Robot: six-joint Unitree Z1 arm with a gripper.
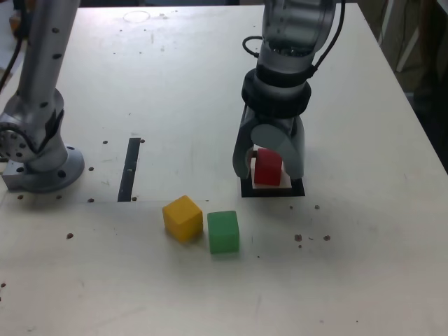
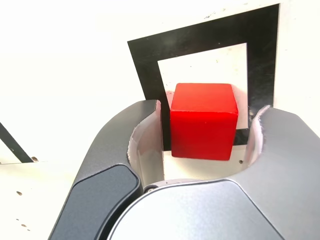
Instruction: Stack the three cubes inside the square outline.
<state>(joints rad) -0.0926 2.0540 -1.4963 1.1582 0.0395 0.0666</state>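
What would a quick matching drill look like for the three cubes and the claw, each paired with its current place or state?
Column one:
1. red cube
2. yellow cube
3. green cube
4. claw

Column two:
A. on the bare table, nearest the narrow black strip
B. open, straddling a cube
C. sitting in the square outline
D. on the bare table, just to the exterior view's right of another cube

Pairs: 1-C, 2-A, 3-D, 4-B

I worked over a white table (image 1: 175,84), scuffed and speckled with small dark marks. A narrow black strip (image 1: 129,169) lay on it. Beyond the far edge, dim clutter.
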